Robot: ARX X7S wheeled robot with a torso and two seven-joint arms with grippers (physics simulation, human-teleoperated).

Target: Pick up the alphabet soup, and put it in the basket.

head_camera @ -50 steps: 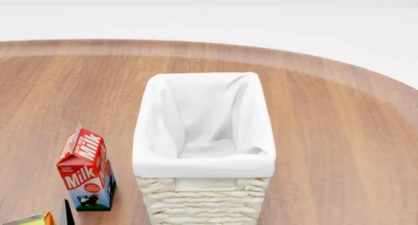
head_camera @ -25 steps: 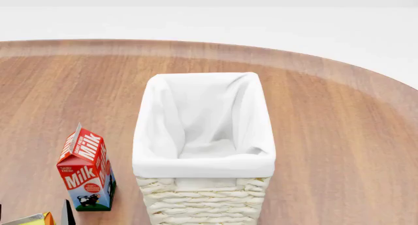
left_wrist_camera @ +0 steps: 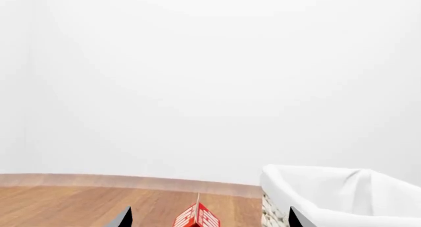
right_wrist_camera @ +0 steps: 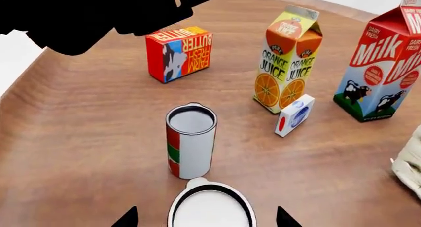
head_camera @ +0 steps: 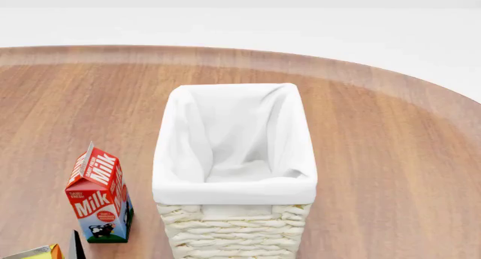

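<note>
In the right wrist view the alphabet soup (right_wrist_camera: pixel 212 209) shows only its pale round top; its label is hidden. My right gripper (right_wrist_camera: pixel 206 218) is open above it, one dark fingertip (right_wrist_camera: pixel 128 218) on each side with a gap to the can. The basket (head_camera: pixel 234 157), cream wicker with a white lining, stands empty mid-table. My left gripper (left_wrist_camera: pixel 209 219) is open too, held above the table beside the basket (left_wrist_camera: pixel 342 197), with the milk carton's (left_wrist_camera: pixel 197 218) top between its tips.
Just beyond the soup stands a red and green can (right_wrist_camera: pixel 191 140). Further off are a butter box (right_wrist_camera: pixel 179 53), an orange juice carton (right_wrist_camera: pixel 289 59), a small white box (right_wrist_camera: pixel 294 115) and a milk carton (right_wrist_camera: pixel 385 64). My left arm (right_wrist_camera: pixel 98 15) hangs dark overhead.
A thin dark sliver at the lower left edge of the head view has slipped out of sight. The basket and milk carton have not moved.
</note>
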